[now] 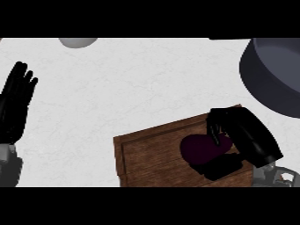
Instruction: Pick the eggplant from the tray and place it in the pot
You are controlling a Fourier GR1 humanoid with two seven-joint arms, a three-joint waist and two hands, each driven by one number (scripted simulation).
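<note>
On the wooden tray [145, 156] we see the eggplant [204, 148], our right hand [246, 132] curled over it. It looks smooth, light and rounded, so we'd grip its middle; the pot [279, 74] waits beyond.

A white, faintly marbled counter [133, 88] carries a brown wooden tray [152, 158] at its near edge and a dark grey pot [279, 74] at the far right. A pale grey rounded thing [78, 41], perhaps a bowl, sits cut off at the far edge.
</note>
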